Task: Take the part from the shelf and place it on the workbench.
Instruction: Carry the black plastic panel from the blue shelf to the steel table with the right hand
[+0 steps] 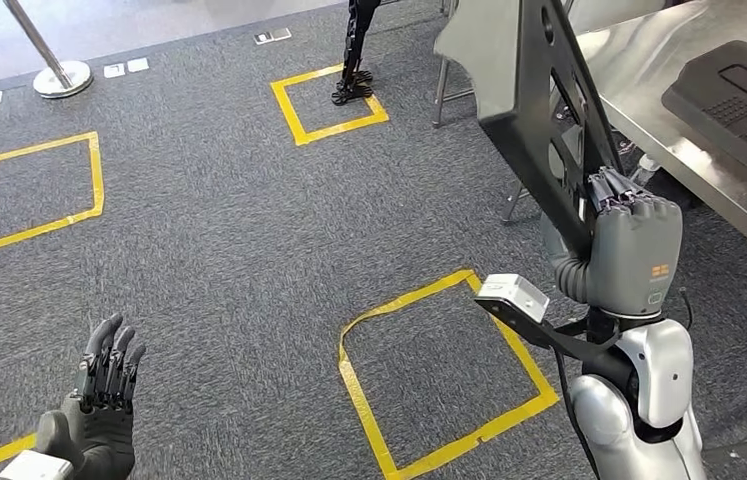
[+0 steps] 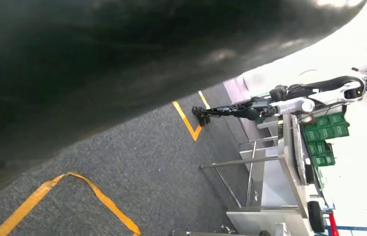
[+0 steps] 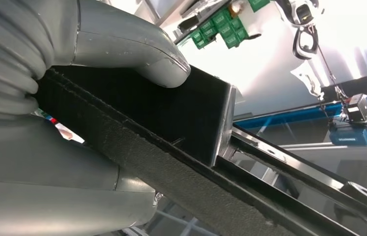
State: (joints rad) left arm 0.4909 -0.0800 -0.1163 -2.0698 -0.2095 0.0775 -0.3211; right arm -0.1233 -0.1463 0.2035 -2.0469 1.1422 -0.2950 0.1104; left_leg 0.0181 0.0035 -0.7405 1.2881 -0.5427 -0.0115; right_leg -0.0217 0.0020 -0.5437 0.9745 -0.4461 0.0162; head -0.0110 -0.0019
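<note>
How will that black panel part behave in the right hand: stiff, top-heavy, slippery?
Probably stiff: the black panel part stands straight above the right hand without sagging. Likely top-heavy, since the hand grips its lower end only. The textured edge under the thumb may resist slipping.

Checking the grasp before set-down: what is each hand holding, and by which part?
The right hand grips the large dark flat panel part by its lower edge. The left hand holds nothing, fingers apart.

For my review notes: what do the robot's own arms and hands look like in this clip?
The right arm has glossy silver shells with black joints and a black cable alongside. The right hand wears a grey ribbed cover bearing a small orange mark, with dark fingers. A white box sits on a black bracket at its wrist. The left hand is dark grey with black fingers.
</note>
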